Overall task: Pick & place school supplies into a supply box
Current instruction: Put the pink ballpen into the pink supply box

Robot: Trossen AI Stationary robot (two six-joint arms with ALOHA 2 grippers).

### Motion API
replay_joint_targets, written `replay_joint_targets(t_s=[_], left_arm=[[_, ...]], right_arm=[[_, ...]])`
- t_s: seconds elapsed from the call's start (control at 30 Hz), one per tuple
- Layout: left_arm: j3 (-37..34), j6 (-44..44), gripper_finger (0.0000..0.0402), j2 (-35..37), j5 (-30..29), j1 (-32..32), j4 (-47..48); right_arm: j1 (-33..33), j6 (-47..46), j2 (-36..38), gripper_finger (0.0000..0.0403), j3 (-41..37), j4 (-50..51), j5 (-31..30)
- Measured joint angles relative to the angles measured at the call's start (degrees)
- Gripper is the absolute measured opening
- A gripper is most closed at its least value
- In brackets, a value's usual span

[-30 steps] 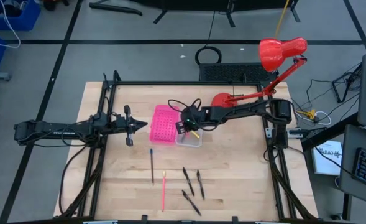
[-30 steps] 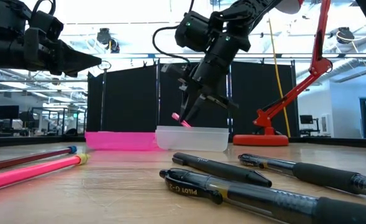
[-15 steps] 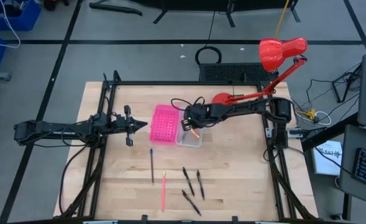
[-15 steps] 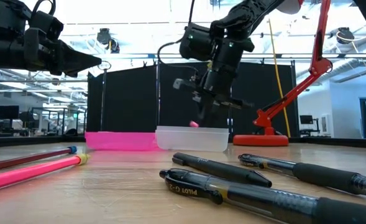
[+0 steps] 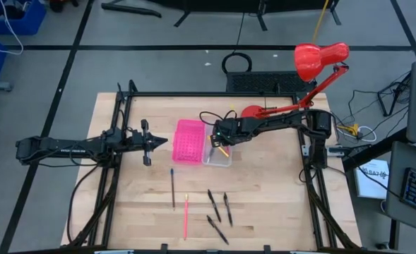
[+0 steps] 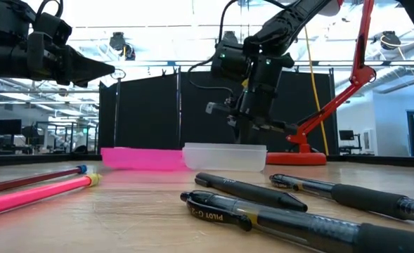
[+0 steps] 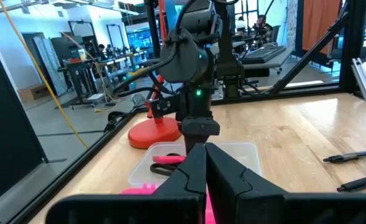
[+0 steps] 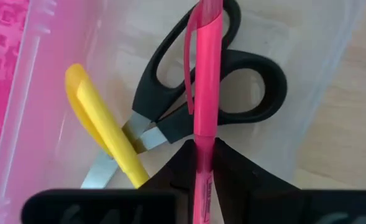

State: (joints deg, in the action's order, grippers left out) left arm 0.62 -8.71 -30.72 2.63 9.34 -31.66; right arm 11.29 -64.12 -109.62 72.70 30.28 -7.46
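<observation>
The table [image 5: 264, 204] carries the pink perforated tray [image 5: 188, 140] touching the clear supply box [image 5: 218, 154] at its 3 o'clock side. Inside the box lie black-handled scissors [image 8: 226, 87], a yellow pen [image 8: 105, 137] and a pink pen [image 8: 205, 93] across the scissors. The right gripper [image 5: 218, 139] hangs over the box, the pink pen running between its fingers; whether they still pinch it, I cannot tell. The left gripper [image 5: 167, 142], at the pink tray's 9 o'clock, has its jaws closed on nothing. Loose pens [image 5: 218, 208] lie at the box's 6 o'clock.
</observation>
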Motion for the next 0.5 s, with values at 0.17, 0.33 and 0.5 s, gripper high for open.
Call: replay_joint_targets(t_s=[0.17,0.33,0.5], left_arm=[[0.0,0.0,0.0010,0.0,0.0,0.0,0.1],[0.0,0.0,0.0010,0.0,0.0,0.0,0.2],[0.0,0.2,0.0010,0.0,0.0,0.0,0.4]], right_arm=[[0.0,0.1,0.1,0.0065,-0.4,-1.3,0.0],[0.0,0.4,0.9,0.0076,-0.4,-3.1,0.1],[-0.1,1.5,2.5,0.0076,-0.4,-3.2,0.1]])
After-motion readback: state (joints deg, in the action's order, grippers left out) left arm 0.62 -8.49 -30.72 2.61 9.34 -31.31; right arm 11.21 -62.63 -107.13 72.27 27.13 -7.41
